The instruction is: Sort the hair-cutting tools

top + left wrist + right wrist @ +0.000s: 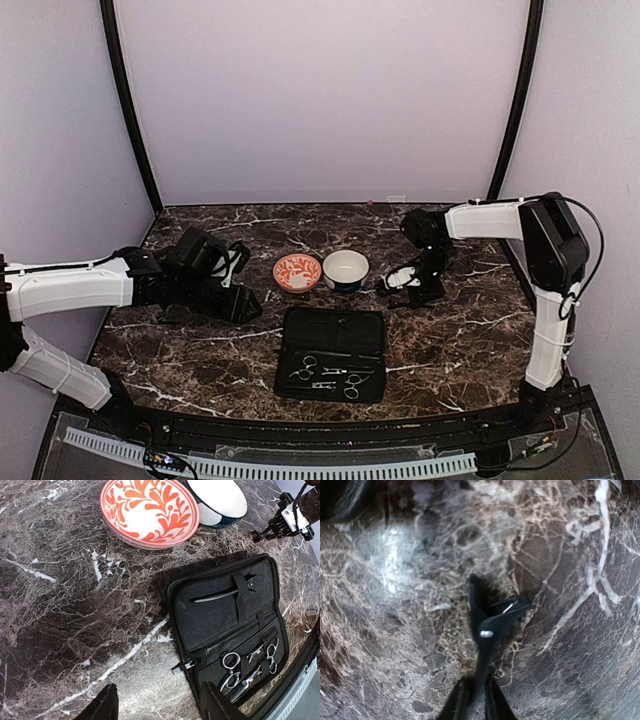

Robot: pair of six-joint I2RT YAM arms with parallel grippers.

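- Right gripper (475, 705): clamped on a slim dark tool (487, 622), just right of the white bowl (346, 268).
- Left gripper (160, 705): jaws apart, holding nothing.
- Scissors (231, 661): inside the open black case (333, 333) (near half).

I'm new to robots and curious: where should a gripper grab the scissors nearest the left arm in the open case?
Probably by the ring handles, from straight above: the scissors lie flat in the case, their rings exposed near its end.

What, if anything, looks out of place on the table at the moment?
Only one thing: a dark tool is outside the open case, pinched in the right gripper over the table beside the white bowl. The scissors sit in the case.
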